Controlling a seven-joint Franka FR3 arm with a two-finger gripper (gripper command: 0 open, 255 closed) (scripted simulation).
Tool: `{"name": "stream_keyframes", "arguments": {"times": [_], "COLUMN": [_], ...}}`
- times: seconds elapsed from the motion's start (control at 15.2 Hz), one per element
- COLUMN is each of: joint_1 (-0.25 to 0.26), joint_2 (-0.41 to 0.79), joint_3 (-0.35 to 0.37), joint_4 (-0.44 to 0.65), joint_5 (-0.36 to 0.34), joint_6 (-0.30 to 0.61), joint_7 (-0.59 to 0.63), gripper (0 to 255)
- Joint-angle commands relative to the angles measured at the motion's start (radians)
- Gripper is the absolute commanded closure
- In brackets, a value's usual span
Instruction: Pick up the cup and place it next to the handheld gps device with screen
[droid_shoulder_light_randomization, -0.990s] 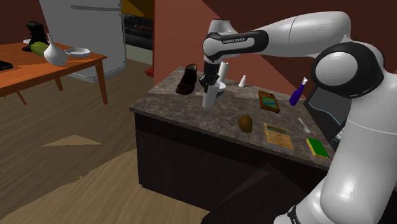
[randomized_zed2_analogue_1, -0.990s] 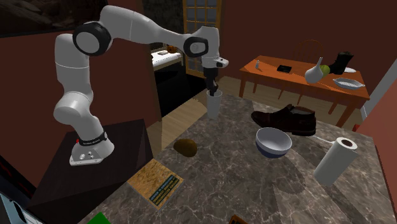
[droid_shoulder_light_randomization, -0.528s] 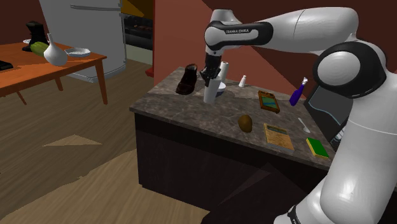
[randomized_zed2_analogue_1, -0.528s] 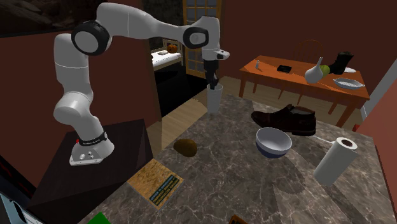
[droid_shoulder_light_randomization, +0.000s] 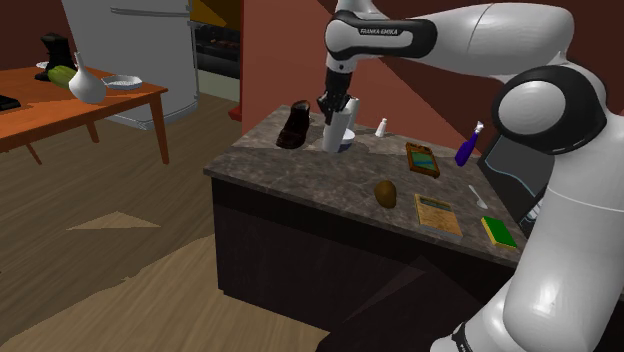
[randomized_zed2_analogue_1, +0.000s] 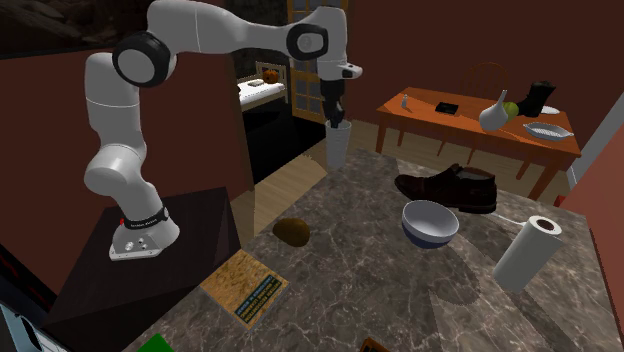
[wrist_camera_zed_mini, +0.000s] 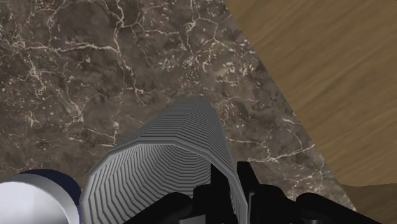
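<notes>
A tall, pale, ribbed cup (droid_shoulder_light_randomization: 335, 133) (randomized_zed2_analogue_1: 337, 147) hangs clear of the dark marble counter (droid_shoulder_light_randomization: 300, 168), near its far edge. My black gripper (droid_shoulder_light_randomization: 329, 106) (randomized_zed2_analogue_1: 336, 116) comes down from above, shut on the cup's rim. In the wrist view the cup (wrist_camera_zed_mini: 172, 159) runs away from the fingers (wrist_camera_zed_mini: 222, 191), which pinch its wall. A small brown handheld device with a greenish screen (droid_shoulder_light_randomization: 422, 159) lies on the counter toward the shoulder view's right, well apart from the cup.
A dark shoe (droid_shoulder_light_randomization: 295, 124), a bowl (randomized_zed2_analogue_1: 430, 222) and a paper towel roll (randomized_zed2_analogue_1: 527, 252) stand close to the cup. A brown round thing (droid_shoulder_light_randomization: 386, 193), a tan board (droid_shoulder_light_randomization: 438, 213), a green block (droid_shoulder_light_randomization: 498, 232) and a purple bottle (droid_shoulder_light_randomization: 465, 148) lie nearer the stand.
The gripper has risen with the cup, lifting it off the counter and a little toward the bowl. Its grip has not changed.
</notes>
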Motion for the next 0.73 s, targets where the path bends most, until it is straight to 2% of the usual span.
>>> {"name": "stream_keyframes", "arguments": {"times": [0.0, 0.66], "joint_1": [0.0, -0.001], "joint_2": [0.002, 0.04], "joint_3": [0.0, -0.001], "joint_4": [0.029, 0.22], "joint_5": [0.001, 0.003], "joint_6": [-0.027, -0.18], "joint_7": [-0.002, -0.013], "gripper": [255, 255]}}
